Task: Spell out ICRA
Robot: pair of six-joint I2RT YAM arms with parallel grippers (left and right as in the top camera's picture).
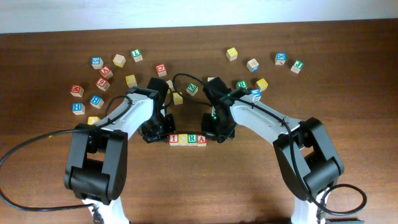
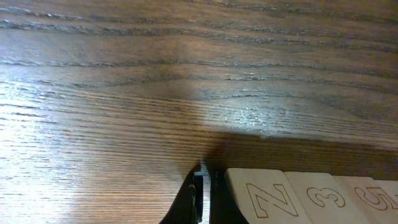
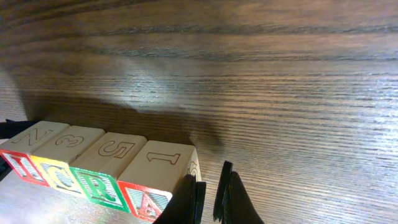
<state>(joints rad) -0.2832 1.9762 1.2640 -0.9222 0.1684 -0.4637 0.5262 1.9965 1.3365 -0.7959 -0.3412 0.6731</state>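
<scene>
Four wooden letter blocks stand in a row at the table's middle [image 1: 187, 139]. In the right wrist view their fronts read I [image 3: 18, 167], C [image 3: 56, 176], R [image 3: 99, 186] and A [image 3: 146, 200]. My left gripper [image 1: 155, 132] is shut and empty, its tips [image 2: 204, 177] resting beside the row's left end block [image 2: 261, 193]. My right gripper [image 1: 217, 132] is also shut with nothing in it. Its tips [image 3: 211, 180] are at the A block's outer side, the left finger [image 3: 193, 193] against it.
Several loose letter blocks lie scattered along the back of the table, one cluster at the left [image 1: 99, 74] and another at the right [image 1: 261, 68]. A few more sit between the arms [image 1: 191, 89]. A black cable [image 1: 37, 143] trails at the front left.
</scene>
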